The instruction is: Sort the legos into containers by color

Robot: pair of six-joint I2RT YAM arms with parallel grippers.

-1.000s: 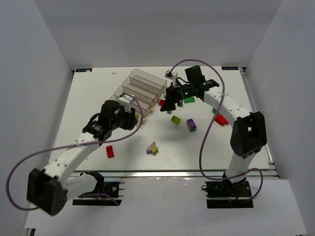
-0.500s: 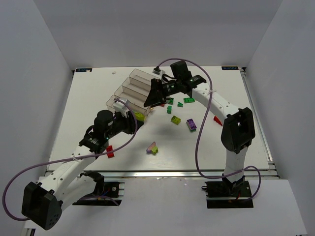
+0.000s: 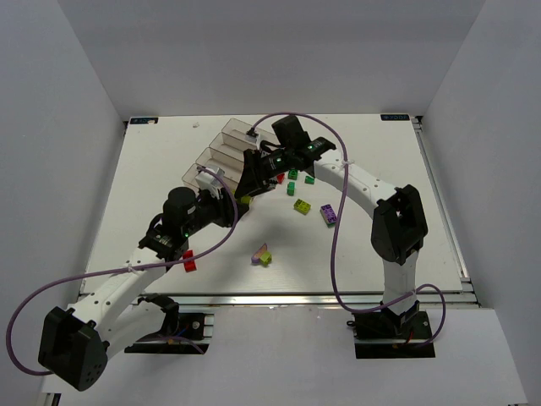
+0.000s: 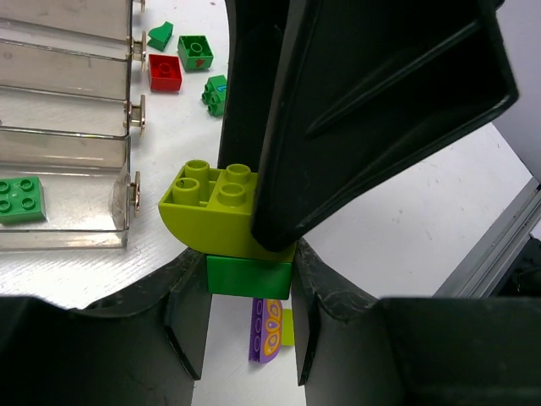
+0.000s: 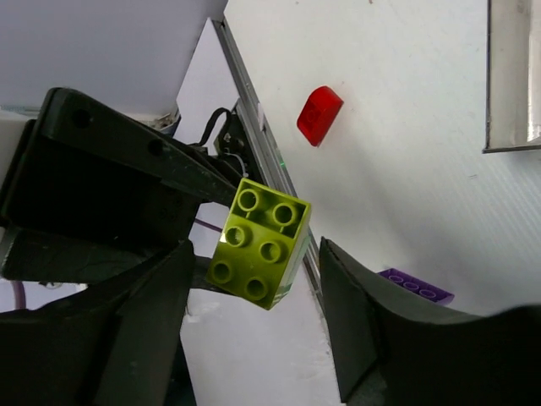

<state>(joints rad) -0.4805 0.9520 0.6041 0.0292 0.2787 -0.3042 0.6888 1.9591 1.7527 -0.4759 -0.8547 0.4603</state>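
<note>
My left gripper [image 3: 237,206] [image 4: 251,272] is shut on a dark green brick [image 4: 248,277] that is stuck under a lime-yellow brick [image 4: 221,213] [image 3: 245,200], and holds the pair above the table beside the clear bins [image 3: 228,152]. My right gripper [image 3: 250,184] [image 5: 258,283] is open, its jaws on either side of the same lime-yellow brick [image 5: 259,240]. One right finger [image 4: 355,110] covers that brick's right half in the left wrist view. A green brick [image 4: 19,200] lies in the nearest bin [image 4: 68,148].
Loose bricks lie on the table: a red one [image 3: 188,260] under my left arm, a purple and lime pair [image 3: 262,255], a lime one [image 3: 301,205], a purple one [image 3: 328,214], and green ones [image 3: 292,188] and a red one [image 3: 279,178] right of the bins.
My right arm has swung left from the loose bricks to the left gripper. My left gripper has risen a little with the lime-yellow brick showing in it.
</note>
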